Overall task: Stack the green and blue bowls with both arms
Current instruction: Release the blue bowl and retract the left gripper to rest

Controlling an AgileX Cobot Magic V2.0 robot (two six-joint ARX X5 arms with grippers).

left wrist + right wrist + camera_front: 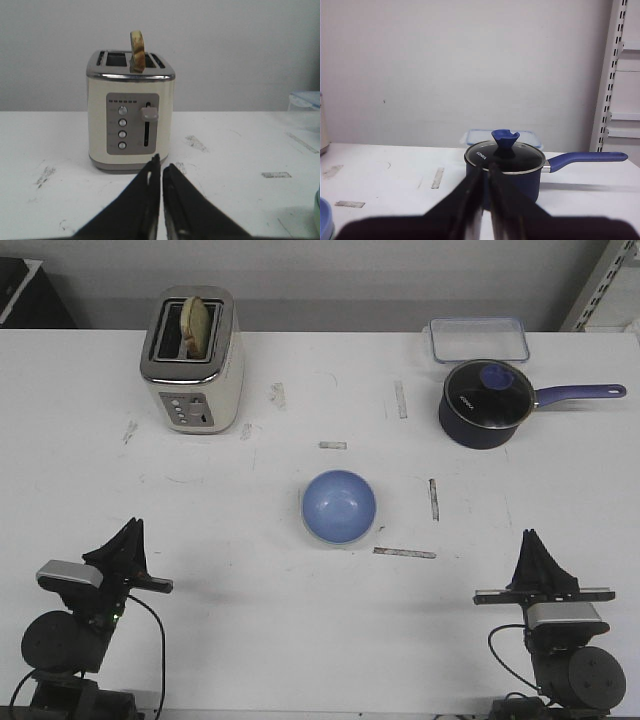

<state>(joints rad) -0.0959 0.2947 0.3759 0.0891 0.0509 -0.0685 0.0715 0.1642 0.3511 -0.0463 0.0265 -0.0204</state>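
The blue bowl (339, 504) sits upright at the middle of the table. A thin pale green edge (345, 543) shows under its near side, so it seems nested in the green bowl. The green bowl appears as a sliver (317, 210) at the edge of the left wrist view, and the blue bowl's rim (324, 221) shows at the edge of the right wrist view. My left gripper (130, 527) (160, 167) is shut and empty at the near left, far from the bowls. My right gripper (532, 536) (486, 169) is shut and empty at the near right.
A cream toaster (193, 360) (131, 112) with a slice of bread stands at the back left. A dark navy saucepan (487, 402) (504, 167) with a glass lid stands at the back right, in front of a clear lidded container (479, 338). Tape marks (404, 553) dot the table.
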